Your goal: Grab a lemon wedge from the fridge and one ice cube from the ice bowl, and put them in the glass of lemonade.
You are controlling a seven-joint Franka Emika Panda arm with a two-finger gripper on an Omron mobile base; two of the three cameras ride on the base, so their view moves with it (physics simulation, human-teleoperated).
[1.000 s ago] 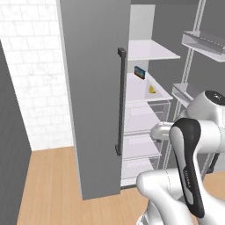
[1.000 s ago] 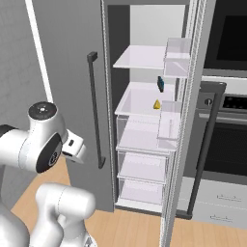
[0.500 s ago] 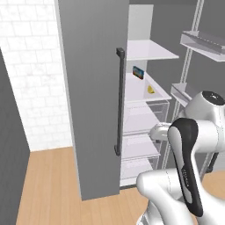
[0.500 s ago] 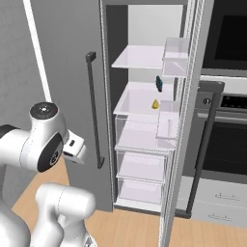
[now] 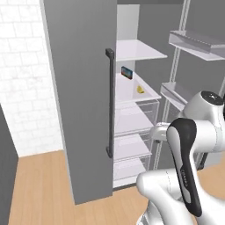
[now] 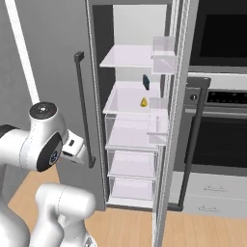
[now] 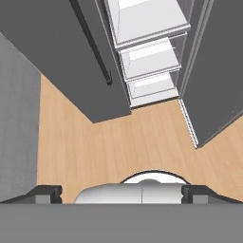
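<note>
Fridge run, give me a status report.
Gripper open, empty, aimed at the floor. Tiny yellow lemon wedge on white fridge shelf, beside small blue packet. Right door open.

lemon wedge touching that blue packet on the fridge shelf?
Apart. In the right base view the lemon wedge sits nearer the shelf front, bare white shelf between it and the packet; the left base view shows the same gap.

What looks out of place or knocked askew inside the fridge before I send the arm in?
Nothing stands out. The fridge has its right door swung open and the left shut. The lemon wedge sits on the middle shelf, near a small dark packet farther back. Shelves and drawers look level, with no spill. The gripper is open, pointing at the floor.
</note>
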